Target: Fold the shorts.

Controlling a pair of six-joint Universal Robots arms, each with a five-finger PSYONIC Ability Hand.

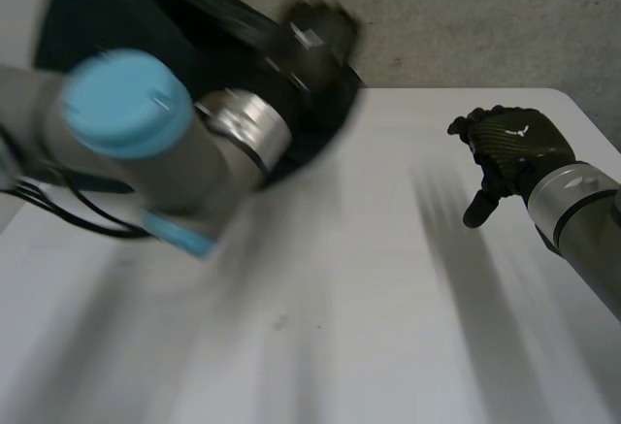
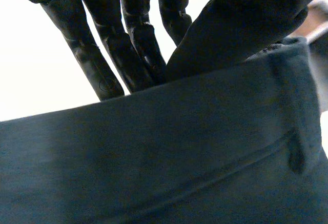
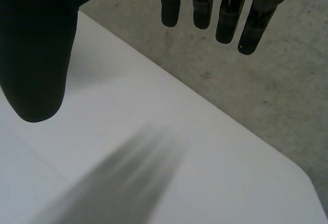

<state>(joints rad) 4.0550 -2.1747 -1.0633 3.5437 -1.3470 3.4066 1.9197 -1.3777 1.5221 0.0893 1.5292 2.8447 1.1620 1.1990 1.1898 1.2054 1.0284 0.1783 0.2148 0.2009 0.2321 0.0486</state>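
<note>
- The left arm (image 1: 126,123), grey with a light-blue cap, was seen reaching across the left side of the head view.
- The dark shorts (image 1: 92,16) were found at the far left, behind and around the end of that arm; whether their lower part rested on the tabletop (image 1: 388,298) could not be told.
- The left robot hand (image 2: 136,39) was closed on the shorts. In the left wrist view the waistband (image 2: 169,116) was pinched between the fingers and the thumb, both going behind the cloth's upper edge.
- A belt loop (image 2: 298,142) was seen on the waistband just beside the thumb.
- The white tabletop lay bare between the two hands.
- The right robot hand (image 1: 509,143) was held over the right side of the tabletop, well apart from the shorts.
- Its fingers (image 3: 202,6) were seen straight and its thumb (image 3: 36,55) spread away from them, with nothing gripped.
- The grey floor (image 3: 256,96) was visible beyond the tabletop's edge, under the fingertips.
</note>
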